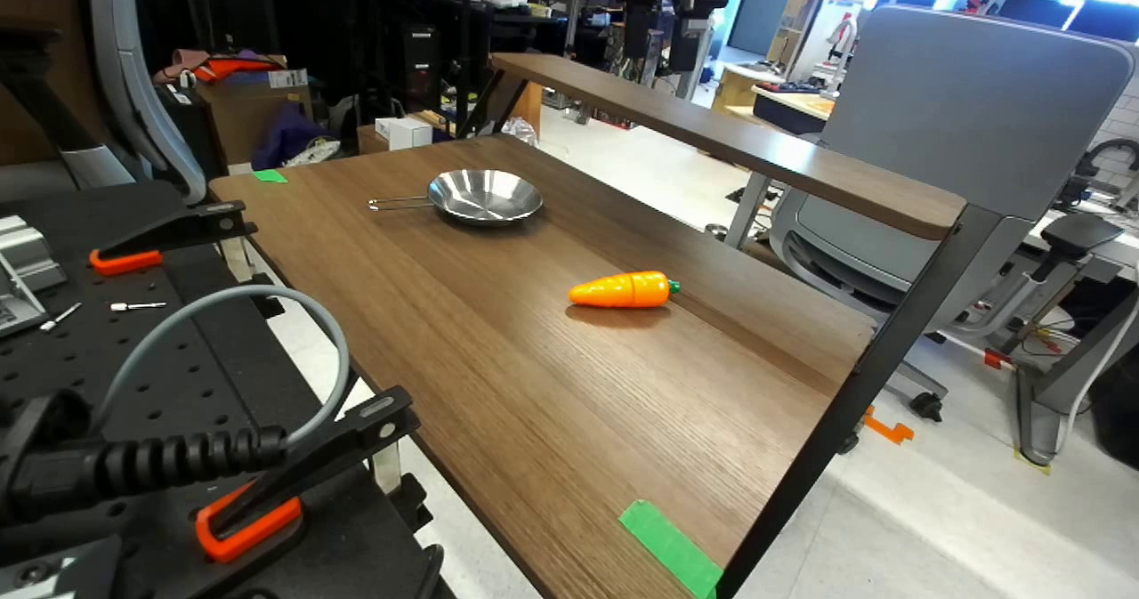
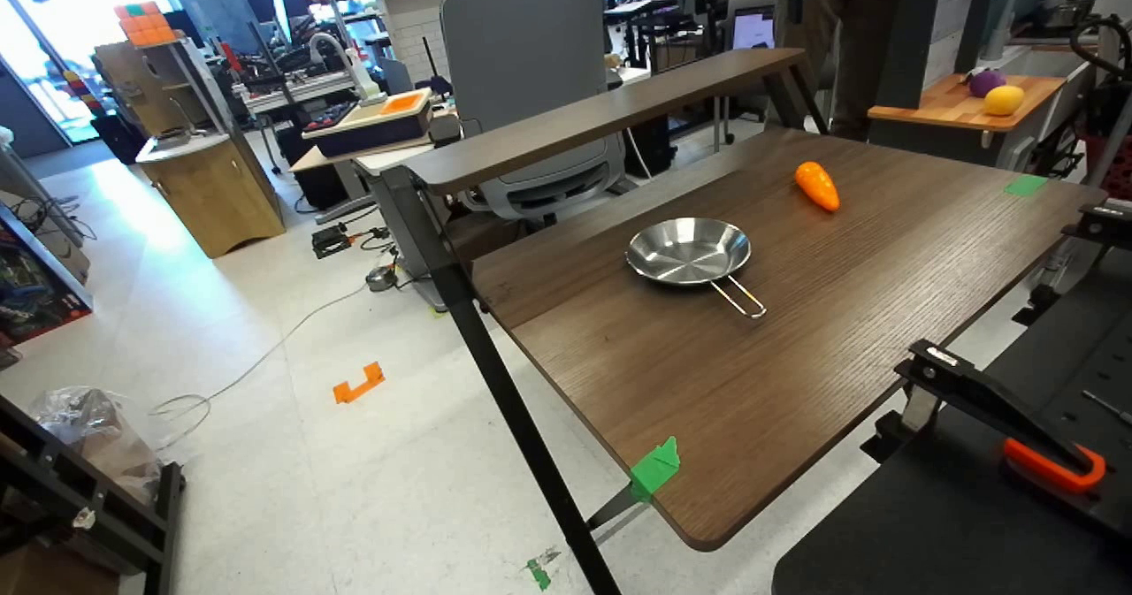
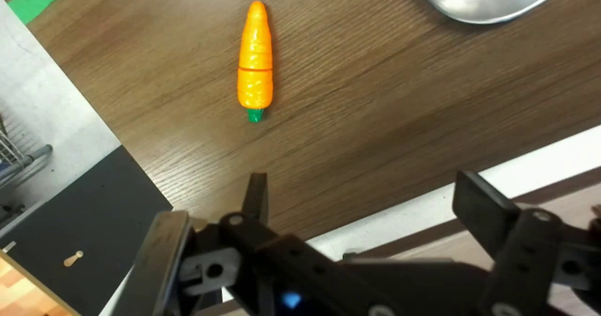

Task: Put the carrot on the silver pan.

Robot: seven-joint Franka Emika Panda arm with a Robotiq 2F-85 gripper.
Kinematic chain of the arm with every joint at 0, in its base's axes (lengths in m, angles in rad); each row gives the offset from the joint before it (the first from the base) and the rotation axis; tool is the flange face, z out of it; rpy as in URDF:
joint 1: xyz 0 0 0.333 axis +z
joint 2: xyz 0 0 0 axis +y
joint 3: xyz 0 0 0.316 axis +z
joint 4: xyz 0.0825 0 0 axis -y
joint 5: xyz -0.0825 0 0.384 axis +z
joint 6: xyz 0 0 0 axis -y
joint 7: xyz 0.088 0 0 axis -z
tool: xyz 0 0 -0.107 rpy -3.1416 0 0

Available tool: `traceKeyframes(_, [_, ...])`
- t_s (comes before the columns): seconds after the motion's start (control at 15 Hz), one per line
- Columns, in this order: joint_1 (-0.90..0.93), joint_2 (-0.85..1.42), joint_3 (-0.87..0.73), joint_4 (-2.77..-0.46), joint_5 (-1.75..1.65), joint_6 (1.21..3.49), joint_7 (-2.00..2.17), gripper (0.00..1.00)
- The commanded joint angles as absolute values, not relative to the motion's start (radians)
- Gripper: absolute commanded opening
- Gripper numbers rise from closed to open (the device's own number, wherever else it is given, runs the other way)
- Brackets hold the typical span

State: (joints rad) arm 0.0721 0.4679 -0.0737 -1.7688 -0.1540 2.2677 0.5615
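Observation:
The orange carrot lies on its side on the brown wooden table, in both exterior views. In the wrist view the carrot is left of centre, its green stem end toward the gripper. The silver pan stands upright on the table, apart from the carrot, with a thin wire handle; nothing lies in it. The pan also shows in an exterior view and partly at the top right of the wrist view. My gripper is wide open and empty, apart from both. It shows partly at the top edge of the exterior views.
A raised wooden shelf runs along one long side of the table on dark legs. A black bench with orange-handled clamps and a grey cable borders the opposite side. Grey chair stands behind the shelf. Green tape marks table corners.

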Motion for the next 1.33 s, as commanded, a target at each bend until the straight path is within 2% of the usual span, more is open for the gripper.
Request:
traceKeyframes(0.0, [0.112,0.370,-0.102,-1.906,-0.188,2.281,0.586,1.00])
traceKeyframes(0.4, [0.087,0.344,-0.113,-1.981,-0.209,2.281,0.563,1.00])
traceKeyframes(1.27, [0.057,0.501,-0.154,-1.936,-0.226,2.303,0.525,1.00])
